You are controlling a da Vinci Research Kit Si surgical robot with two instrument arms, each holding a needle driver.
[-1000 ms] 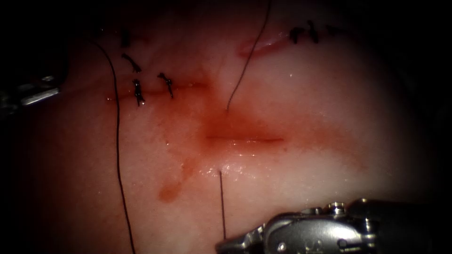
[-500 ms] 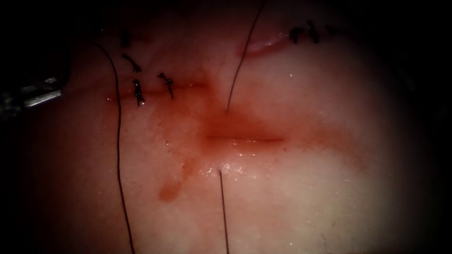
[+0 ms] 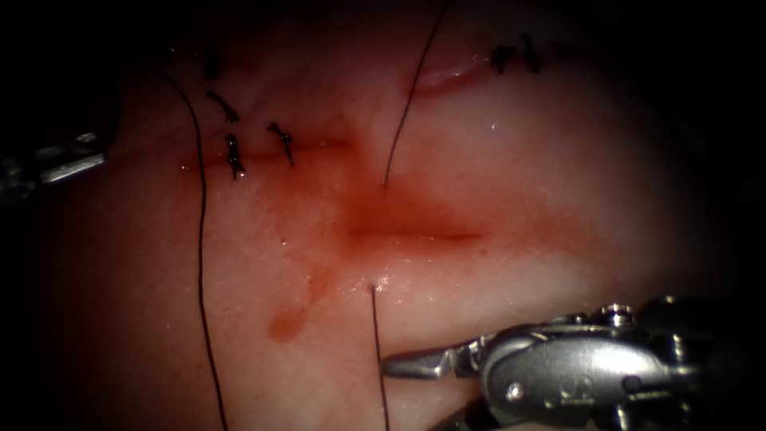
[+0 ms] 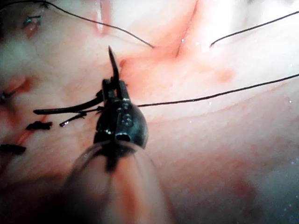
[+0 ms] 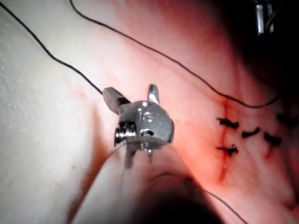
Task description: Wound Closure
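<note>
While our left tool clamps the needle clear of the tissue, our right tool gapes empty. Thread lies just beside its jaws, so we should avoid snagging it.

Endoscope looks down from above and in front at the tissue, close in, with the cut mid-scene; the right claw enters near-side of it, the left claw sits far off at the edge. Left wrist camera rides behind the left claw, looking along the shaft, very near. Right wrist camera does the same behind the right claw. All three share the tissue, thread and the knotted stitches.
</note>
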